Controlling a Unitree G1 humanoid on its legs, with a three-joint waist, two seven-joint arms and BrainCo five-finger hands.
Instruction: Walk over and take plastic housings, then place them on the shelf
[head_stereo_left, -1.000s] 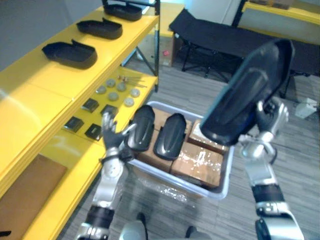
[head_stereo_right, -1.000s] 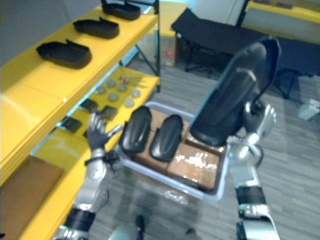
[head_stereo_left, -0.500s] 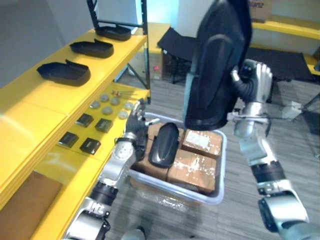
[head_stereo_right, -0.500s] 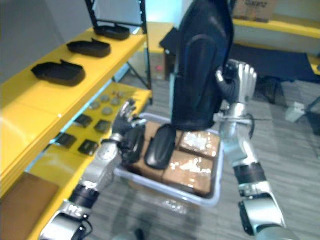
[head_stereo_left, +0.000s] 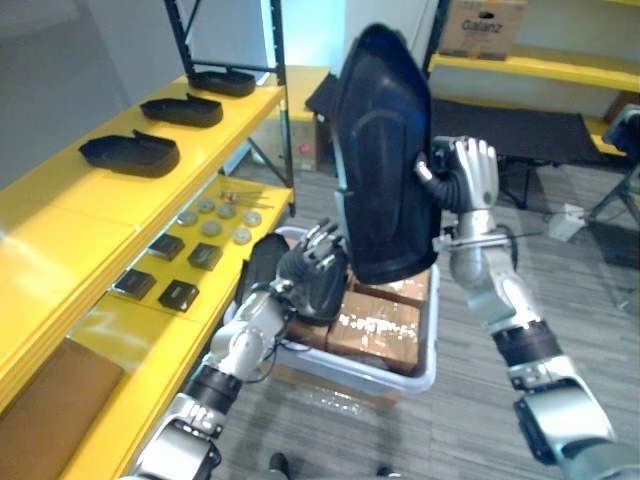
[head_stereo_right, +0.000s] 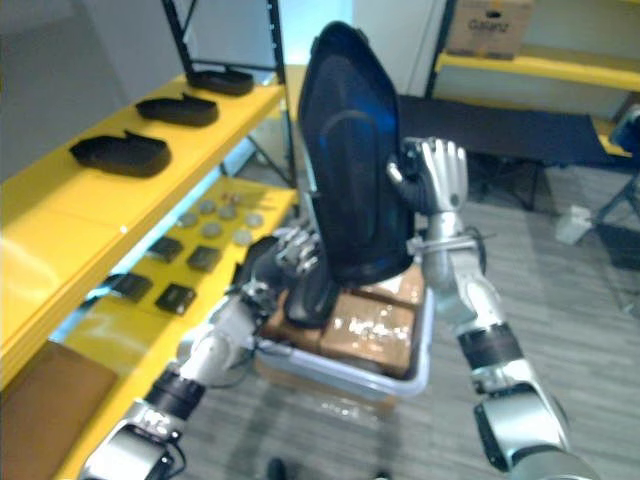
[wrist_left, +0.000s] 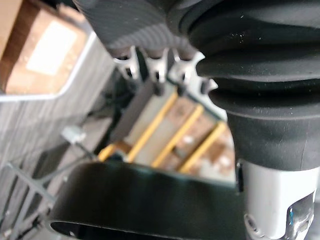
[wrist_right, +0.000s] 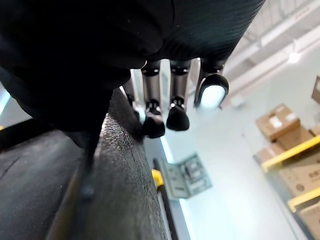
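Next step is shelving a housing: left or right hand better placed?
Right. The right hand grips the large housing, lifted upright above the bin, probably ready to swing to the yellow shelf on the robot's left. The left hand is open in the air above the bin, nothing lifted.

This is a warehouse or factory stockroom. At 9 o'clock runs a yellow shelf rack (head_stereo_left: 90, 215) with black uprights (head_stereo_left: 275, 60). On its top level 3 black plastic housings (head_stereo_left: 130, 153) lie in a row, with small round and square parts (head_stereo_left: 212, 228) set out below. At 6 o'clock a plastic bin (head_stereo_left: 420, 370) holds cardboard boxes (head_stereo_left: 375, 325). At 1 o'clock another yellow rack (head_stereo_left: 540, 68) carries a carton (head_stereo_left: 482, 25). The floor (head_stereo_left: 590, 290) is grey plank.
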